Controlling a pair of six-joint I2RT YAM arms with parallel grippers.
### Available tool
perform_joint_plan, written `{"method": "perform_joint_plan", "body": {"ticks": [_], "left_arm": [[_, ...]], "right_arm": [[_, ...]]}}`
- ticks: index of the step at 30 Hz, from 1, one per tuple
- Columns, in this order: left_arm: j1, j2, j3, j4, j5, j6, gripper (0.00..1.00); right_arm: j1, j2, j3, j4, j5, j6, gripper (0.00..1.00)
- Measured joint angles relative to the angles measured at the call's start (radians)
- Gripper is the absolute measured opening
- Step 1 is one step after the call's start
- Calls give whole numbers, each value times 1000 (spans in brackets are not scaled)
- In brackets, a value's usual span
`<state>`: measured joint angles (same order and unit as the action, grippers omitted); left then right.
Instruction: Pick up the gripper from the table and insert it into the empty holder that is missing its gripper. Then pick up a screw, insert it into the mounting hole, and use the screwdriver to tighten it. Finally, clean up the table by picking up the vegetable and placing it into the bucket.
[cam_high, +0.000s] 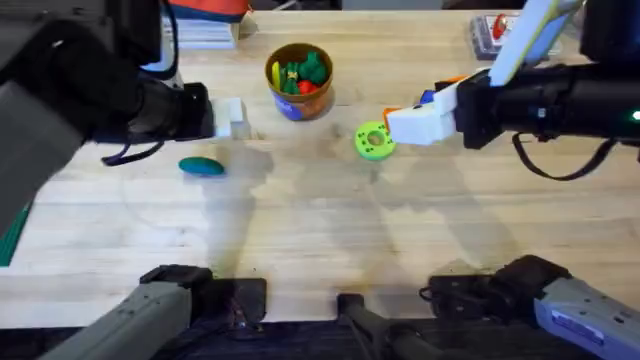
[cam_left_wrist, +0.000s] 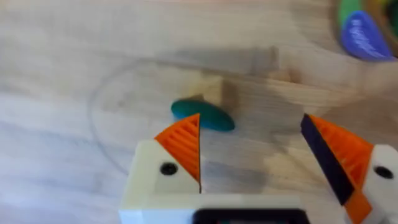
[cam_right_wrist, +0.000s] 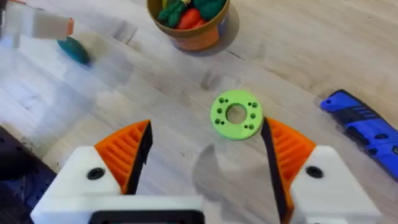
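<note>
The teal-green vegetable (cam_high: 202, 167) (cam_left_wrist: 205, 116) (cam_right_wrist: 75, 50) lies flat on the wooden table left of centre. My left gripper (cam_high: 232, 118) (cam_left_wrist: 252, 134) hovers open just behind it, nothing between its orange pads. The yellow-orange bucket (cam_high: 298, 82) (cam_right_wrist: 189, 28) stands at the back centre and holds several toy vegetables. My right gripper (cam_high: 400, 126) (cam_right_wrist: 208, 140) is open above the table beside a lime-green disc (cam_high: 374, 141) (cam_right_wrist: 235, 115). The blue screwdriver (cam_right_wrist: 364, 127) lies next to the right gripper. The holder, the screw and the loose gripper are out of view.
A clear box with red contents (cam_high: 490, 35) sits at the back right. Stacked flat items (cam_high: 205, 32) lie at the back left. A green strip (cam_high: 12, 240) shows at the left edge. Both arm bases fill the near edge.
</note>
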<state>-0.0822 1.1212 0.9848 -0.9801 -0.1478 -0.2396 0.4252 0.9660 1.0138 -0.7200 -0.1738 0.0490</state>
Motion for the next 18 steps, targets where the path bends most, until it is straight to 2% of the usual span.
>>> {"method": "perform_joint_plan", "body": {"ticks": [4,7,11,18], "left_arm": [[72,102,0,-26,-1,-245,985],[119,166,0,-5,1,-385,985],[134,253,0,34,5,-471,985],[134,421,1,53,18,-553,985]], "right_arm": [[0,17,0,-16,0,0,993],[0,28,0,-19,0,0,993],[0,47,0,-18,0,0,993],[0,101,0,-18,0,0,992]]}}
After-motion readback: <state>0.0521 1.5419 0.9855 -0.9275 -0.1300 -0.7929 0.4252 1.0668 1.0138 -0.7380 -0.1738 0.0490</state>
